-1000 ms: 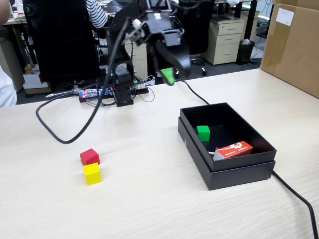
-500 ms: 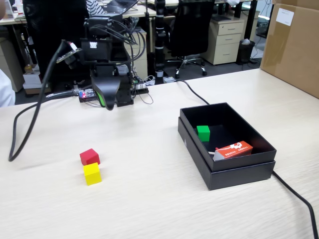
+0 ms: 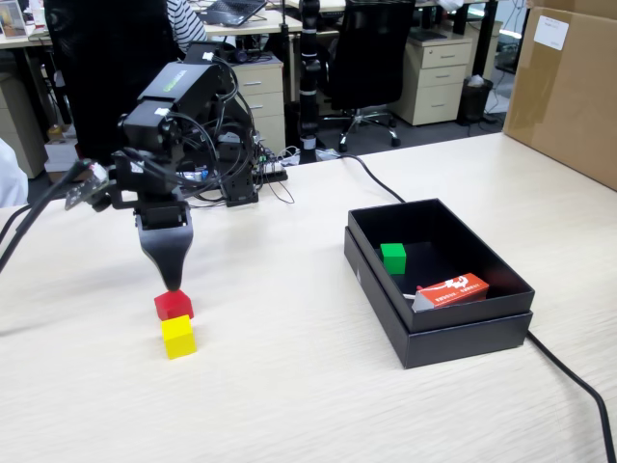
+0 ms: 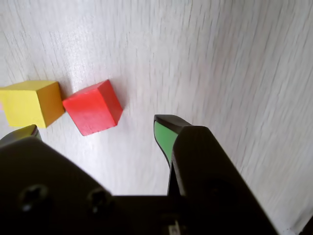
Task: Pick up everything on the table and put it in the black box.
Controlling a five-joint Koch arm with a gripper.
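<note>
A red cube [image 3: 174,305] and a yellow cube [image 3: 177,336] sit touching on the light wooden table, left of centre in the fixed view. In the wrist view the red cube [image 4: 93,107] lies just ahead of the jaws, the yellow cube [image 4: 32,103] to its left. My gripper [image 3: 172,280] hangs straight above the red cube, its tip just over it. In the wrist view the gripper [image 4: 95,128] is open and empty, with a wide gap between the jaws. The black box [image 3: 501,294] stands to the right, holding a green cube [image 3: 392,258] and a red packet [image 3: 451,290].
A black cable [image 3: 569,371] runs across the table behind and right of the box. A large cardboard box [image 3: 569,87] stands at the far right. The arm's base and wiring [image 3: 236,169] sit at the table's back edge.
</note>
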